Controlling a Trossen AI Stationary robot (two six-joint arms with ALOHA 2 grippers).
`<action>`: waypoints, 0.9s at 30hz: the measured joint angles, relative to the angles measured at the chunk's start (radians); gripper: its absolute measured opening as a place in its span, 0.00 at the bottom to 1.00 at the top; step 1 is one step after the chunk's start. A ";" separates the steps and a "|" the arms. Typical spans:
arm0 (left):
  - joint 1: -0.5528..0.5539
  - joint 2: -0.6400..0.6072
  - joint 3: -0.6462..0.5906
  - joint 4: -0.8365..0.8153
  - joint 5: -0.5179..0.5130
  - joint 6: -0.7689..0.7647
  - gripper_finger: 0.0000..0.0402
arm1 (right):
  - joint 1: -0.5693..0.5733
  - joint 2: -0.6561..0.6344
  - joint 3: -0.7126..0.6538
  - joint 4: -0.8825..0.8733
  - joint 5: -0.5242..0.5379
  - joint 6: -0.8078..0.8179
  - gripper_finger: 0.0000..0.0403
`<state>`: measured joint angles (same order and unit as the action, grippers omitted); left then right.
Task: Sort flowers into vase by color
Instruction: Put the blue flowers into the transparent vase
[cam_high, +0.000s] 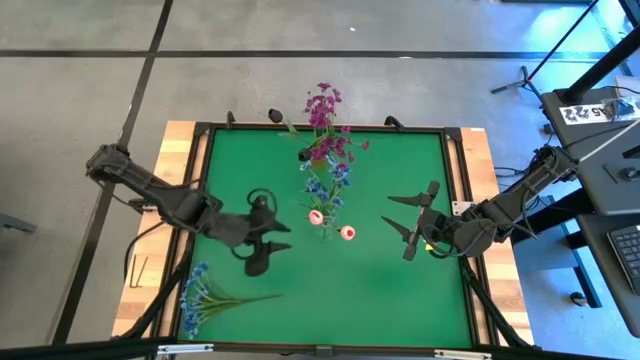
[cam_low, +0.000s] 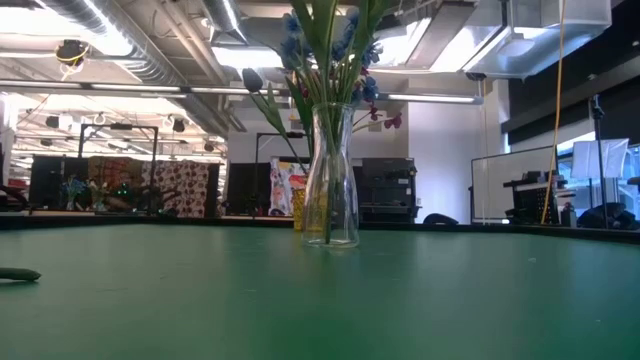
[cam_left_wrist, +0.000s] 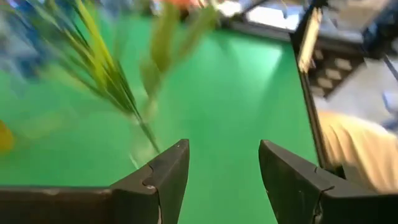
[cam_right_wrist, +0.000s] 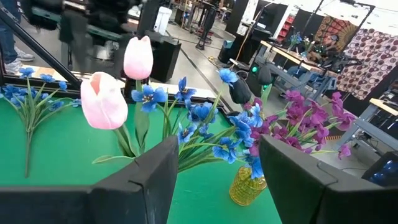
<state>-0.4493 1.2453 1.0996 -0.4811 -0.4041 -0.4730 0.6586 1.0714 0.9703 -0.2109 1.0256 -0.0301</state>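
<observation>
Green felt covered the table (cam_high: 400, 290), and on it, near the centre, stood a clear glass vase (cam_low: 331, 190) crowded with flowers: blue sprays (cam_right_wrist: 242, 134) and two white-pink tulips (cam_high: 332, 224), with magenta-purple sprays and dark-budded stems in a yellow vase behind it. At nine o'clock from the vase hung the left hand (cam_high: 267, 239), its fingers partly open with nothing between them. At three o'clock waited the right hand (cam_high: 405, 226), fingers likewise parted and holding nothing, pointed at the bouquet. Toward seven o'clock, well apart from the vase, one blue spray (cam_high: 200, 295) lay flat on the table.
</observation>
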 joint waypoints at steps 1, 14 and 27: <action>-0.017 0.001 0.000 -0.027 0.014 -0.024 0.47 | 0.000 0.000 0.000 0.000 0.000 0.000 0.55; -0.212 0.292 0.000 -0.269 0.222 -0.432 0.47 | 0.001 0.000 0.000 0.000 0.000 0.000 0.55; -0.303 0.540 0.000 -0.353 0.526 -0.731 0.47 | 0.001 0.000 0.000 0.000 0.000 0.000 0.55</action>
<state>-0.7523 1.7849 1.0992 -0.8342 0.1218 -1.2044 0.6594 1.0710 0.9703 -0.2111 1.0252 -0.0303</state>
